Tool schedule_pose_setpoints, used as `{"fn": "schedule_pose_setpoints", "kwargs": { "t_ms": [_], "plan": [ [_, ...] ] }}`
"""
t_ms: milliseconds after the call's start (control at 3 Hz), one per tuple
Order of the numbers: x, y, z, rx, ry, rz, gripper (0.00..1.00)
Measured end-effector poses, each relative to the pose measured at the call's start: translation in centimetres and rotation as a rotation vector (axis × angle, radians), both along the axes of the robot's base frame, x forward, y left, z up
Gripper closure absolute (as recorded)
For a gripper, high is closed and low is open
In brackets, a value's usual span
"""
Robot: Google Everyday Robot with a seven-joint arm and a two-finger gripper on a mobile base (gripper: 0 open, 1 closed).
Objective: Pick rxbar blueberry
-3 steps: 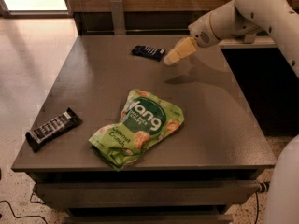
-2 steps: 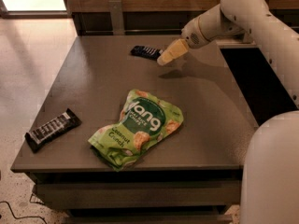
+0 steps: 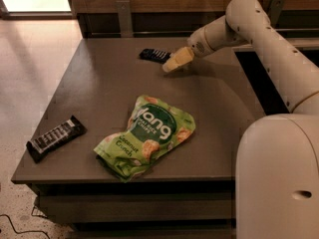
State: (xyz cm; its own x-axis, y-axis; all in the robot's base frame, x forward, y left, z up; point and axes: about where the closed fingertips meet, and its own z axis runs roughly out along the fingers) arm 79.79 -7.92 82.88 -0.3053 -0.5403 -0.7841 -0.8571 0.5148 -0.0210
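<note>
The rxbar blueberry (image 3: 155,55) is a small dark navy bar with white lettering, lying flat near the far edge of the grey table (image 3: 99,88). My gripper (image 3: 170,65), with its cream-coloured fingers, hangs just above the table right beside the bar's right end, a little nearer to me. The arm reaches in from the right.
A big green chips bag (image 3: 147,136) lies in the middle front of the table. A longer black-brown bar (image 3: 55,138) lies at the front left corner. A wooden wall runs behind the table. A dark gap lies to the table's right.
The gripper has moved left and a little nearer, closing in on the right end of the navy bar. The objects on the table have not moved.
</note>
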Motion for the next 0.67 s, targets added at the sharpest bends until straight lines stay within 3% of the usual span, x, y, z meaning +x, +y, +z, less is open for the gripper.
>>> {"fn": "schedule_pose_setpoints", "kwargs": {
  "t_ms": [667],
  "plan": [
    [1.1, 3.5, -2.1, 0.085, 0.043, 0.104, 0.0]
  ]
}}
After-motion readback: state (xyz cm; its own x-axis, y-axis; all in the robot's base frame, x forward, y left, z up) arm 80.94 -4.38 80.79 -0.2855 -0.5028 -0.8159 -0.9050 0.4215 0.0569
